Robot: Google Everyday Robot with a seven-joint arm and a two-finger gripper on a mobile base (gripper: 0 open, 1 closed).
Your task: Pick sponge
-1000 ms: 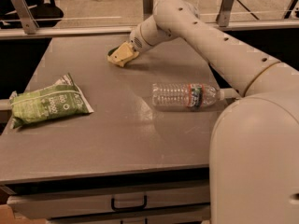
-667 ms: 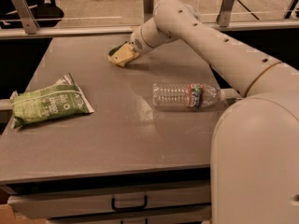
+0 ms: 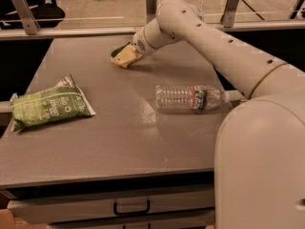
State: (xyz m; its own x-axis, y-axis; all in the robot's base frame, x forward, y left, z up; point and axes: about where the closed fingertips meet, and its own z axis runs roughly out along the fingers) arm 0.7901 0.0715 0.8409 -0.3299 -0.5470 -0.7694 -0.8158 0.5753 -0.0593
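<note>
The sponge [image 3: 122,57], pale yellow foam with a dark green top, is at the far middle of the grey table [image 3: 119,142]. It is tilted, with its yellow side facing the camera. My gripper [image 3: 128,52] reaches in from the right and is shut on the sponge, holding it just above the tabletop. The arm [image 3: 205,32] hides the gripper's far side.
A green printed snack bag [image 3: 47,107] lies at the left edge of the table. A clear plastic water bottle [image 3: 188,98] lies on its side right of centre. A drawer with a handle [image 3: 130,207] is under the front edge. Railing posts stand behind the table.
The sponge and gripper have hardly moved. The bag and bottle have not moved.
</note>
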